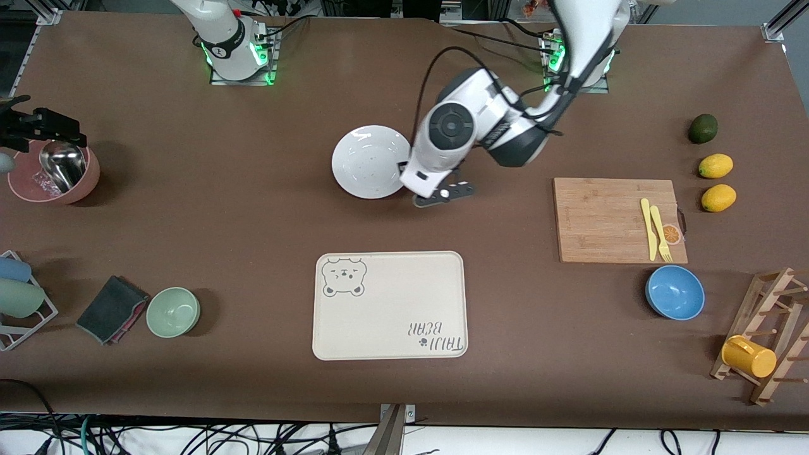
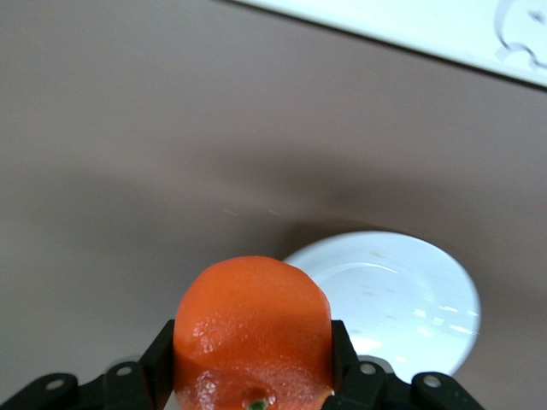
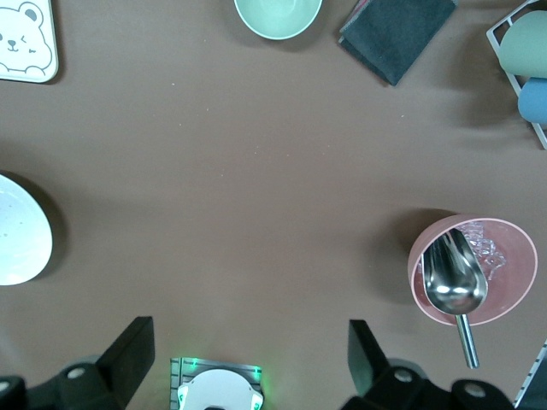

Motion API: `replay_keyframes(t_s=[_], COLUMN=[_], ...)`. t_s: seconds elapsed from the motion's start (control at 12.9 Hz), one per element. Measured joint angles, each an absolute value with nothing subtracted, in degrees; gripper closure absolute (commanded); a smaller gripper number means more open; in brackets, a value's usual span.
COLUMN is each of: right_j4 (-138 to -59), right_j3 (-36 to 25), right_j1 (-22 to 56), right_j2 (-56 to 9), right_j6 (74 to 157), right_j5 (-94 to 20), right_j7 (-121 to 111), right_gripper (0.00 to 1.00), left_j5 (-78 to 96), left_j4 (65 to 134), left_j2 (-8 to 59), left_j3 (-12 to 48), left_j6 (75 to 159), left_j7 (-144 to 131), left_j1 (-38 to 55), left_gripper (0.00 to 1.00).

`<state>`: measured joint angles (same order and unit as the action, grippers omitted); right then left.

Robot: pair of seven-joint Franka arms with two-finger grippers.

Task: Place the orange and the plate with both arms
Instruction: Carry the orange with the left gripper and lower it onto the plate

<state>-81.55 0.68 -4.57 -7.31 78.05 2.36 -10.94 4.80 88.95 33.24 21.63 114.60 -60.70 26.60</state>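
Note:
The orange (image 2: 253, 329) is small, round and bright orange-red, and it is clamped between the black fingers of my left gripper (image 2: 253, 363). In the front view the left wrist hides the orange. There my left gripper (image 1: 436, 193) hangs well above the table beside the rim of the white plate (image 1: 370, 162). The plate lies on the brown table and shows empty in the left wrist view (image 2: 402, 295). My right gripper (image 3: 252, 350) is open and empty. It waits above the pink bowl (image 1: 54, 172) at the right arm's end of the table.
A beige bear tray (image 1: 390, 305) lies nearer the front camera than the plate. A cutting board (image 1: 607, 219) with yellow cutlery, a blue bowl (image 1: 675, 292), two lemons (image 1: 715, 165) and a dark green fruit (image 1: 703, 128) sit toward the left arm's end. A green bowl (image 1: 172, 311) and a dark cloth (image 1: 112, 308) sit toward the right arm's end.

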Motion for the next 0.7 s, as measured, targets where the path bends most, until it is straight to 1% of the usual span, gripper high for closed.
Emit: replay_keyframes(t_s=[0.16, 0.39, 0.47, 0.54, 0.62, 0.7], right_j4=[-81.55, -81.55, -81.55, -81.55, -81.56, -81.56], right_j3=[0.68, 0.68, 0.68, 0.67, 0.68, 0.67], right_j1=[-4.57, -4.57, -4.57, -4.57, -4.57, -4.57], right_j2=[-7.31, -7.31, -7.31, -7.31, -7.31, -7.31], right_j6=[78.05, 78.04, 78.04, 78.04, 78.04, 78.04], right_j5=[2.36, 2.36, 2.36, 2.36, 2.36, 2.36], right_j7=[-10.93, -10.93, -10.93, -10.93, -10.93, -10.93], right_gripper=[0.0, 0.0, 0.0, 0.0, 0.0, 0.0], left_j5=[4.81, 4.81, 4.81, 4.81, 4.81, 4.79], left_j4=[88.29, 87.94, 87.88, 87.85, 87.81, 87.72], left_j2=[37.02, 41.34, 42.48, 43.45, 44.23, 44.74], left_j3=[21.63, 21.43, 21.27, 20.95, 20.46, 20.03], left_j6=[121.53, 127.46, 128.21, 128.56, 128.92, 129.13], left_j7=[-66.98, -72.03, -72.53, -72.76, -72.8, -72.8], left_j1=[31.33, 36.98, 38.32, 39.39, 40.15, 40.48], left_gripper=[1.0, 1.0, 0.93, 0.8, 0.24, 0.0])
